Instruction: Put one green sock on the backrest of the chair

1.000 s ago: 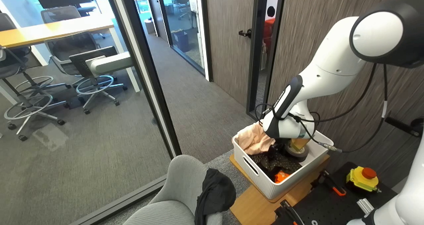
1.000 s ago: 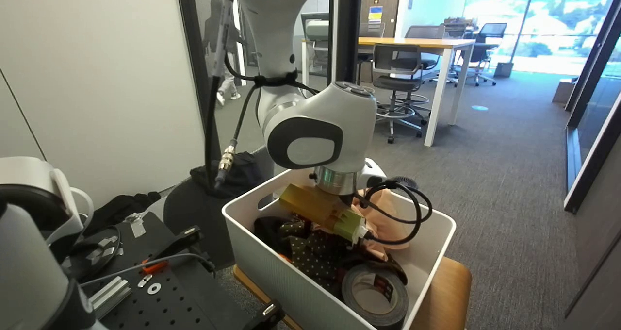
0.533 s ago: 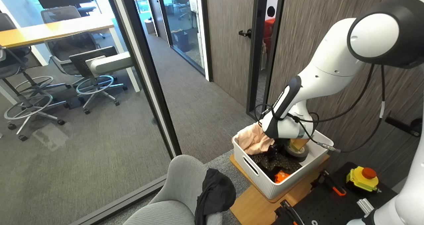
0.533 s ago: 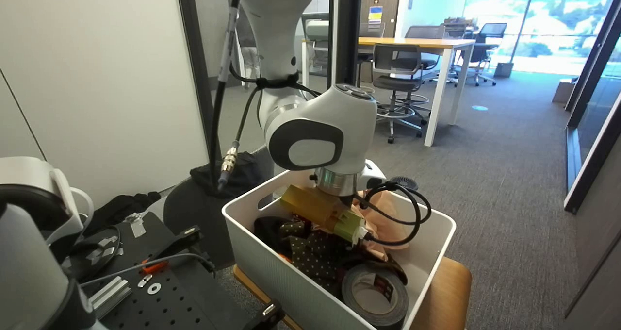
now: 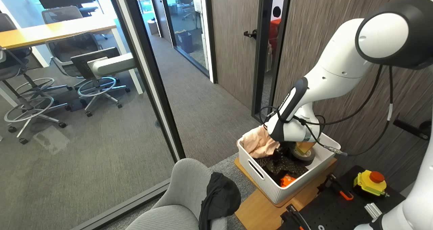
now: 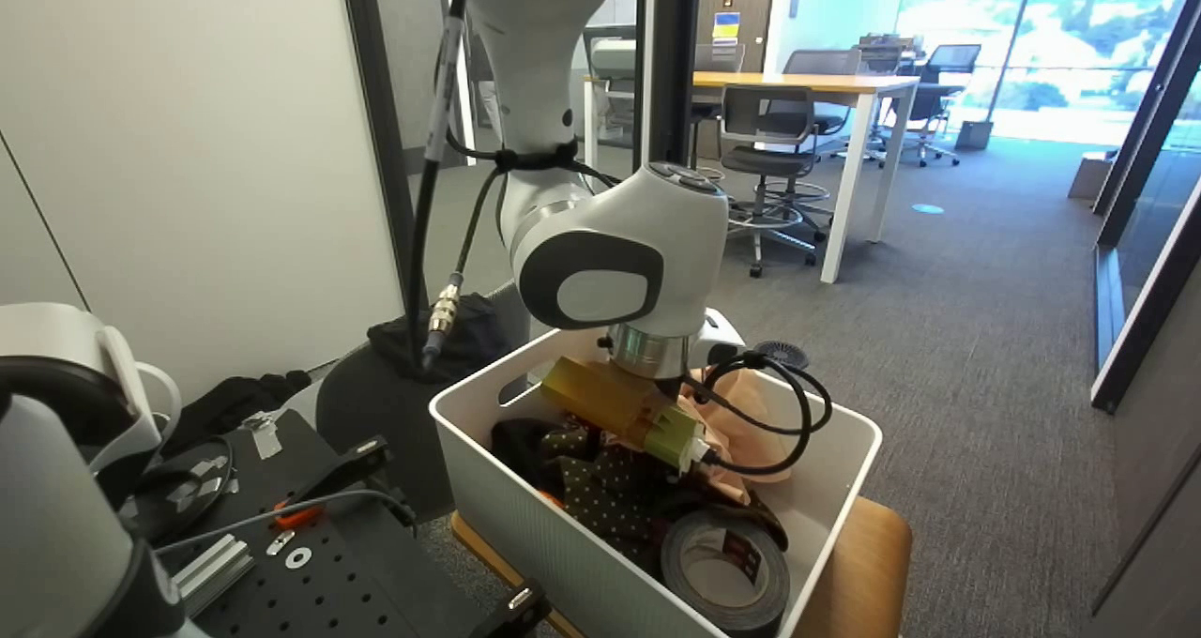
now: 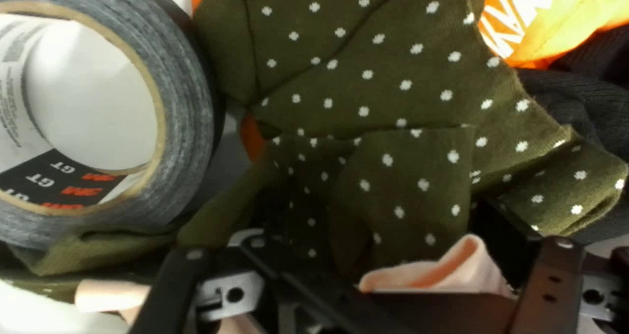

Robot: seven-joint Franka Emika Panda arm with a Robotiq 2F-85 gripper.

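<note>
Pincer [image 7: 381, 233] is down in the bin [image 6: 563, 554], jaws spread well apart in the wrist view. Green sock [image 7: 363, 73] shows between and beyond them: fine dark-olive knit, small white dots, limp, folded over itself. Can't tell if a jaw touches it, or how many olive pieces overlap. Peach cloth [image 7: 474, 270] pokes up between the jaws too, thin and plain. Yellow block [image 6: 591, 399], flat-sided, hides the pincer in an exterior view.

Just beside the sock: tape roll [image 7: 189, 98], thick ring, grey woven-look flank, tan core, red print on a black label.

Bin: white plastic, ribbed walls, rounded corners, slot handle. Stands on the bench [image 6: 873, 563], smooth light-brown wood, rounded corner sticking out past it.

In an exterior view, orange fabric [image 5: 287, 180] and the sock lie toward the bench's near corner, peach cloth toward the left corner, tape roll toward the right one. Orange fabric shows white lettering in the wrist view.

Chair [image 5: 189, 186] stands off the bench's left edge: light grey textured upholstery, rounded backrest. Black cloth [image 5: 221, 199] hangs over that backrest in loose folds. Perforated black plate [image 5: 333, 216] sits by the bench's right edge, carrying a boxy yellow housing [image 5: 367, 186] with a domed red button [image 5: 376, 176]. White arm [image 5: 348, 61], smooth rounded shells, reaches over the bin.
</note>
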